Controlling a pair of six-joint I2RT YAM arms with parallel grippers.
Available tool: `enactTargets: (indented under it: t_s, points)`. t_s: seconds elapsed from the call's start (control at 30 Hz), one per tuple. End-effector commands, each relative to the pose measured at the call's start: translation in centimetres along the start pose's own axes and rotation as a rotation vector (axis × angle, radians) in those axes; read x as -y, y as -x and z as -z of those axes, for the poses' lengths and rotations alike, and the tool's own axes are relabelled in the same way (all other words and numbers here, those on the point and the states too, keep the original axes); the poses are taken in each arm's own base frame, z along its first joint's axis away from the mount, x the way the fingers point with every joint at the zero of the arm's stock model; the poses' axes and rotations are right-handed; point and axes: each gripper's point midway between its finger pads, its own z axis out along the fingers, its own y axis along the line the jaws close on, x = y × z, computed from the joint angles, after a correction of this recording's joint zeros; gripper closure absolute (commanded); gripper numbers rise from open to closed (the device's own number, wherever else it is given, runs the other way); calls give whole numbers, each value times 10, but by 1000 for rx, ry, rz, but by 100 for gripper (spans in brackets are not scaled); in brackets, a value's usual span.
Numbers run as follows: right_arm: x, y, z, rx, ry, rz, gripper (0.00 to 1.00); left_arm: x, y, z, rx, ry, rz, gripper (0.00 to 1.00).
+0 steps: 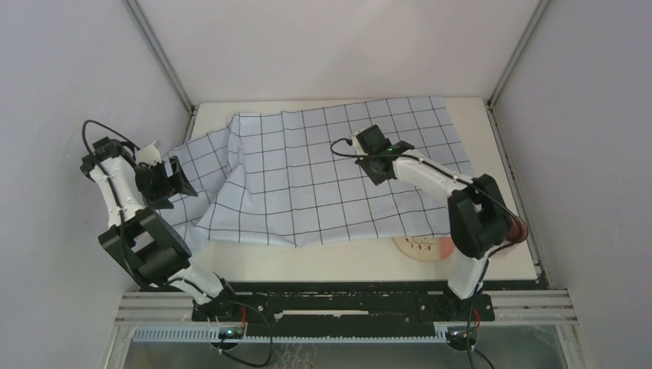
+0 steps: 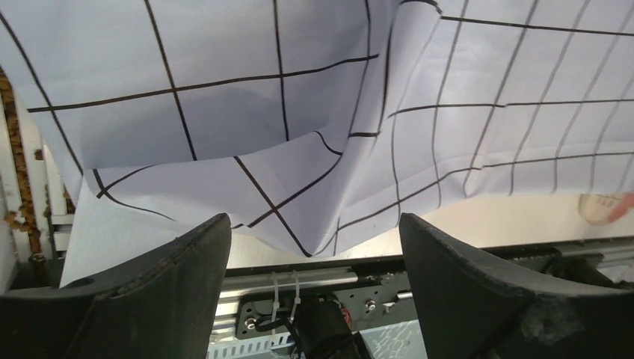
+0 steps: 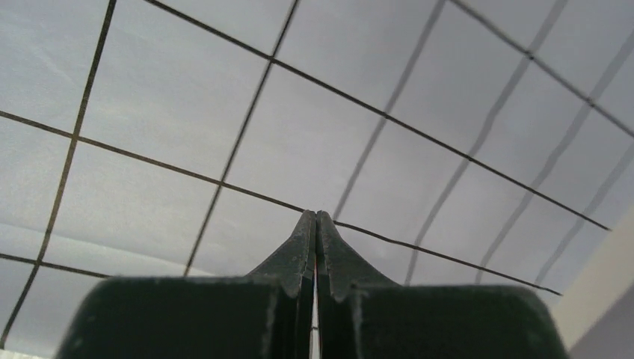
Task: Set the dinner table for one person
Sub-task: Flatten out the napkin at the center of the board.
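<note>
Cloth (image 1: 323, 177) spread over most of the dinner table (image 1: 338, 261) yet rumpled and hanging off its left side, beside my wide-open, empty left pincer (image 2: 314, 228); my right pincer (image 3: 315, 221) is clenched over the flat part; one plate (image 1: 419, 247) peeks out near me, nothing laid on top.

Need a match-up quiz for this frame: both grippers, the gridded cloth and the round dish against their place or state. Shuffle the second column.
Things
1. left gripper
2. right gripper
3. gridded cloth
4. round dish

Place or state
A. shut, over the cloth
B. peeking out at the cloth's near edge, by the right arm's base
C. open, at the cloth's rumpled left edge
D. spread over most of the dinner table, still creased

Pairs: 1-C, 2-A, 3-D, 4-B
</note>
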Motion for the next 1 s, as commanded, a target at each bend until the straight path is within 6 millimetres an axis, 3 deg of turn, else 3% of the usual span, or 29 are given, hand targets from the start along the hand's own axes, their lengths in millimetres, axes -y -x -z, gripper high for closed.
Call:
enactTargets:
  t_s: [0.0, 0.17, 0.4, 0.63, 0.77, 0.97]
  points:
    - [-23, -2, -19, -97, 90, -62, 100, -5, 14, 1, 78, 91, -19, 13]
    - [-32, -19, -36, -235, 117, -122, 100, -3, 26, 17, 174, 145, -29, 13]
    - [-15, -47, -46, -332, 70, -138, 100, -5, 37, 29, 336, 228, -52, 9]
    - [11, -73, -47, -418, 55, -176, 100, -3, 34, 27, 339, 236, -59, 7]
    - [16, -85, -49, -443, 80, -191, 100, -4, 32, 28, 339, 245, -60, 6]
    - [15, -77, -52, -333, 108, -194, 100, -8, 32, 33, 410, 291, -64, 6]
